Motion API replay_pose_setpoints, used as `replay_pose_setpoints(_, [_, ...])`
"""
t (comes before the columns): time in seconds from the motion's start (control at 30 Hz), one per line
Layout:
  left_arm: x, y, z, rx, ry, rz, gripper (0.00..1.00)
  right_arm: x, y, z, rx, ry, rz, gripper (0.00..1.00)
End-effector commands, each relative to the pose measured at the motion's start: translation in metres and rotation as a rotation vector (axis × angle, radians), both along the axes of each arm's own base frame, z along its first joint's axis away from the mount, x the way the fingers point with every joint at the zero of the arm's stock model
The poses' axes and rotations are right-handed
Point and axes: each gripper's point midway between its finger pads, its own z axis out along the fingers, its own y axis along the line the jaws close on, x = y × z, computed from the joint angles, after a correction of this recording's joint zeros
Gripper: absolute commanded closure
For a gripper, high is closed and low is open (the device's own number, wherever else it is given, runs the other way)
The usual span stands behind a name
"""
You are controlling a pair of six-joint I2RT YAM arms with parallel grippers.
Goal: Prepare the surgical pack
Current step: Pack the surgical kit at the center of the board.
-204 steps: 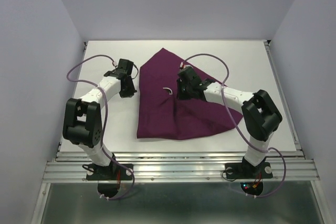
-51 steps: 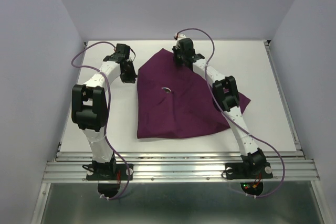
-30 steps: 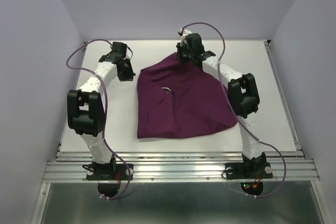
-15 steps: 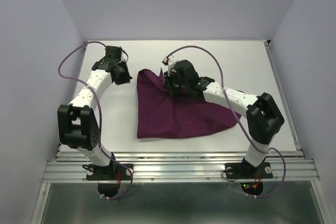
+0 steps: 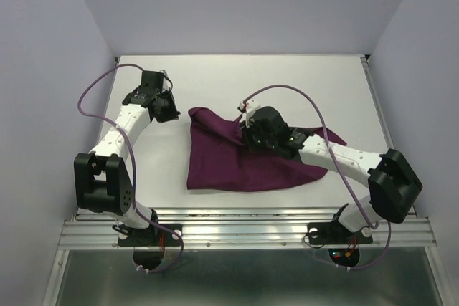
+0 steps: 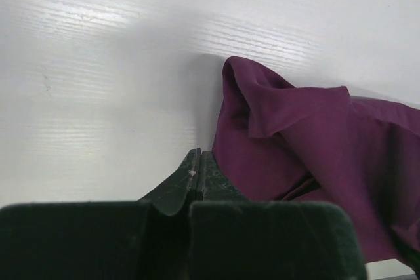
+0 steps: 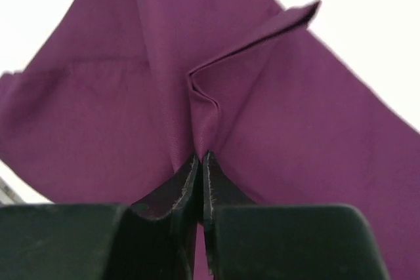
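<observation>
The surgical pack [image 5: 215, 164], a big deep-purple cloth, lies rumpled across the middle of the white table. Its far part is folded back toward the near side. My right gripper [image 5: 251, 134] sits over the cloth's middle. In the right wrist view that gripper [image 7: 200, 157] is shut on a raised fold of the cloth [image 7: 118, 116]. My left gripper [image 5: 170, 110] hovers just left of the cloth's far-left corner. In the left wrist view this gripper [image 6: 199, 155] is shut with nothing in it, and the bunched corner [image 6: 289, 129] lies just to its right.
The white table [image 5: 287, 77] is bounded by pale walls at the back and both sides and by a metal rail [image 5: 244, 231] at the near edge. The right arm's forearm [image 5: 337, 159] lies low over the cloth's right part.
The right gripper has drawn the cloth's far corner toward the near side, folding it over the middle. The left gripper has shifted slightly nearer, staying beside the cloth's left corner.
</observation>
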Motion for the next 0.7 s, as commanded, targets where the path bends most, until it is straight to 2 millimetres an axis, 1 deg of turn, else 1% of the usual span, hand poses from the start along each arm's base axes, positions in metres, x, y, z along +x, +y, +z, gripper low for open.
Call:
replay_pose_setpoints(0.0, [-0.001,-0.006,0.010,-0.050,-0.053,-0.007,1.00,-0.038,0.014,-0.018,0.009,0.082,0.073,0.88])
replay_pose_setpoints(0.03, [-0.002,-0.006,0.008,-0.051,-0.048,-0.007,1.00,-0.040,0.013,-0.023,0.001,0.091,0.074,0.88])
replay_pose_setpoints(0.07, [-0.002,-0.006,0.009,-0.054,-0.051,-0.006,1.00,-0.042,0.011,-0.029,-0.006,0.107,0.072,0.86])
replay_pose_setpoints(0.13, [-0.003,-0.007,0.008,-0.060,-0.046,-0.003,1.00,-0.054,0.012,-0.040,-0.024,0.135,0.091,0.79])
replay_pose_setpoints(0.2, [-0.002,-0.007,0.009,-0.060,-0.049,-0.001,1.00,-0.057,0.006,-0.045,-0.051,0.152,0.077,0.62])
replay_pose_setpoints(0.23, [-0.001,-0.007,0.011,-0.060,-0.054,0.000,1.00,-0.055,0.001,-0.046,-0.067,0.141,0.056,0.55])
replay_pose_setpoints(0.27, [-0.001,-0.006,0.011,-0.057,-0.054,0.002,1.00,-0.052,-0.003,-0.044,-0.076,0.126,0.034,0.50])
replay_pose_setpoints(0.3, [-0.001,-0.006,0.012,-0.055,-0.056,0.004,1.00,-0.046,-0.009,-0.033,-0.073,0.084,-0.001,0.48])
replay_pose_setpoints(0.33, [0.000,-0.005,0.012,-0.053,-0.054,0.006,1.00,-0.043,-0.012,-0.028,-0.067,0.067,-0.019,0.46])
replay_pose_setpoints(0.37, [0.001,-0.006,0.013,-0.053,-0.055,0.006,1.00,-0.041,-0.014,-0.015,-0.046,0.037,-0.032,0.41])
replay_pose_setpoints(0.43, [0.002,-0.005,0.015,-0.052,-0.058,0.007,1.00,-0.036,-0.016,-0.001,-0.027,0.000,-0.057,0.36])
replay_pose_setpoints(0.47, [0.002,-0.005,0.015,-0.052,-0.060,0.006,1.00,-0.033,-0.016,0.009,-0.003,-0.018,-0.079,0.30])
replay_pose_setpoints(0.53, [0.002,-0.006,0.014,-0.057,-0.059,0.005,1.00,-0.026,-0.017,0.015,0.012,-0.033,-0.122,0.24])
replay_pose_setpoints(0.57, [0.002,-0.007,0.013,-0.059,-0.057,0.003,1.00,-0.024,-0.017,0.016,0.014,-0.034,-0.139,0.22])
replay_pose_setpoints(0.6, [0.002,-0.007,0.013,-0.060,-0.057,0.004,1.00,-0.019,-0.016,0.021,0.029,-0.039,-0.170,0.20])
replay_pose_setpoints(0.67, [0.001,-0.007,0.012,-0.061,-0.055,0.003,1.00,-0.009,-0.018,0.020,0.039,-0.021,-0.213,0.15])
